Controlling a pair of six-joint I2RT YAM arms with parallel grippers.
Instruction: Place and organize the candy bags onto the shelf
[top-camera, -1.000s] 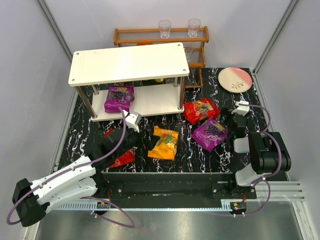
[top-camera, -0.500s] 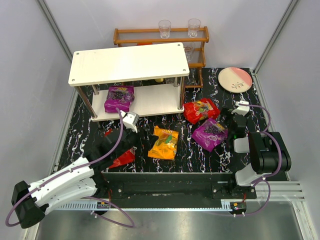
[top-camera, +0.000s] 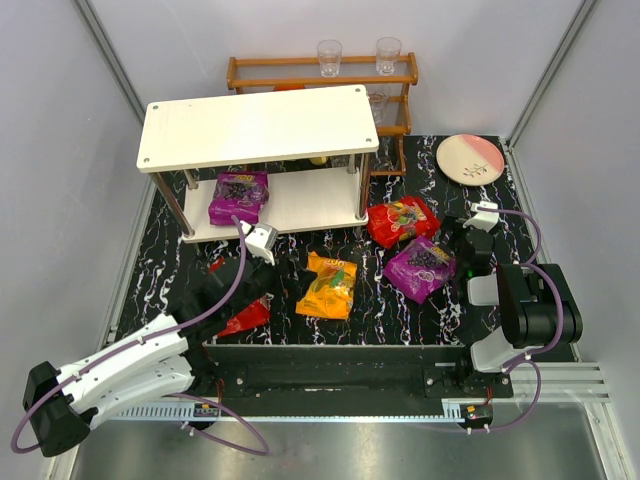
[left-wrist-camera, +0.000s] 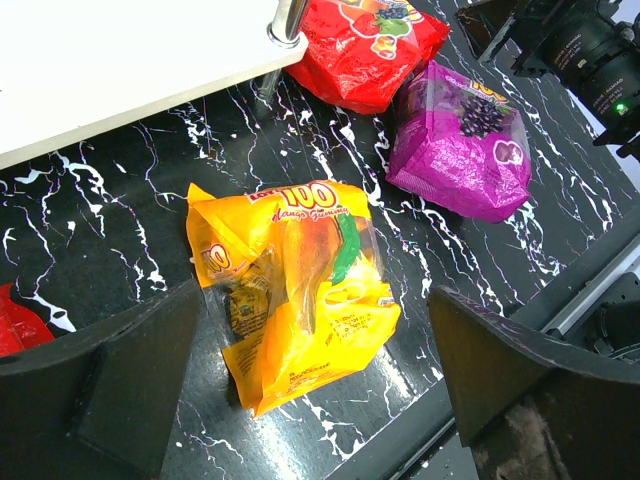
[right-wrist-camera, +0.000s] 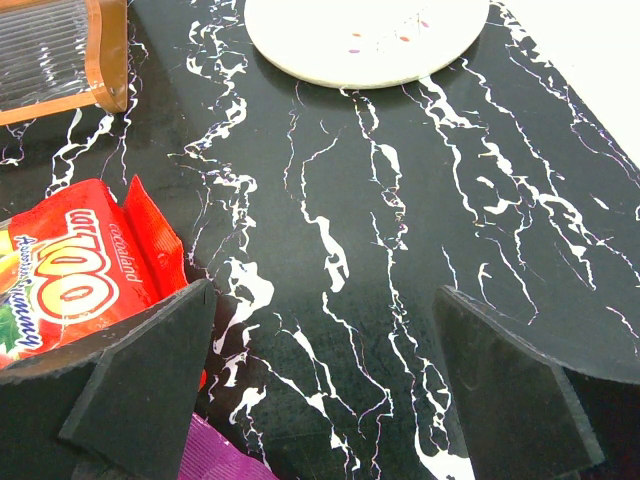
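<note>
The white shelf (top-camera: 258, 125) stands at the back left; its leg shows in the left wrist view (left-wrist-camera: 288, 20). One purple bag (top-camera: 238, 196) lies on its lower board. The orange bag (top-camera: 329, 285) lies on the table in front, and in the left wrist view (left-wrist-camera: 300, 290) it is just ahead, between my open fingers. My left gripper (top-camera: 272, 282) (left-wrist-camera: 313, 290) is open and empty. A red bag (top-camera: 245, 315) lies partly under the left arm. Another red bag (top-camera: 401, 220) (right-wrist-camera: 70, 285) and a purple bag (top-camera: 420, 266) (left-wrist-camera: 460, 140) lie at the right. My right gripper (top-camera: 452, 238) (right-wrist-camera: 322, 290) is open and empty beside them.
A brown wooden rack (top-camera: 320, 75) (right-wrist-camera: 60, 60) with clear glasses stands behind the shelf. A pink and white plate (top-camera: 469, 158) (right-wrist-camera: 365, 35) lies at the back right. White walls close in the black marbled table (top-camera: 180, 270) on three sides.
My left gripper has barely moved. The bags and the right arm have not moved.
</note>
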